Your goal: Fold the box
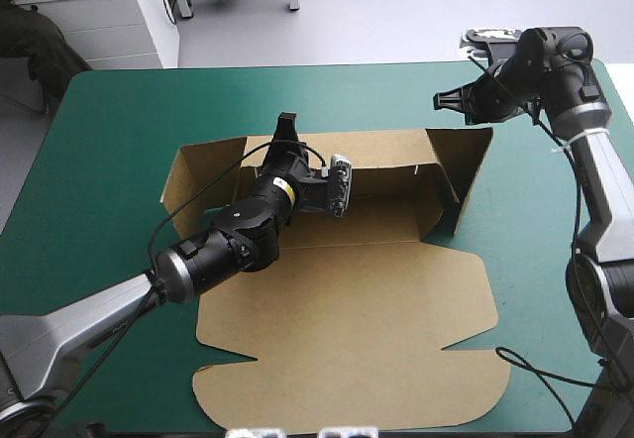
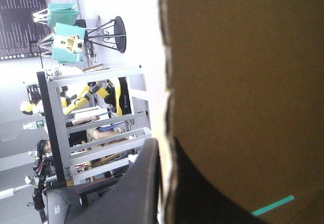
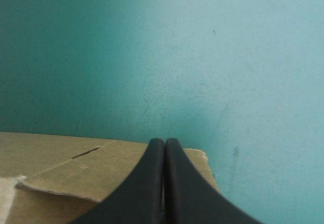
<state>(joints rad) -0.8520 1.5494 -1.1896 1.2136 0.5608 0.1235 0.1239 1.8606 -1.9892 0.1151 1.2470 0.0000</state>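
the box [image 1: 396, 260] lies in the middle of the worktop [image 1: 119, 121], partly formed. its rear wall [image 1: 386, 151] stands up. the left side flap [image 1: 203, 175] and the right side flap [image 1: 461, 165] are raised too, though they splay outward and look untucked. the lid [image 1: 347, 349] lies flat toward the near edge.

my left gripper [image 1: 287, 123] is pinched on the rear wall's top edge, with the board between its fingers. my right gripper [image 3: 164, 145] is pressed together on nothing and hangs by the box's far right corner, apparently clear of it.

i judge the job about halfway done. the walls are up, but the side flaps need turning in and locking before this holds as an open tray.
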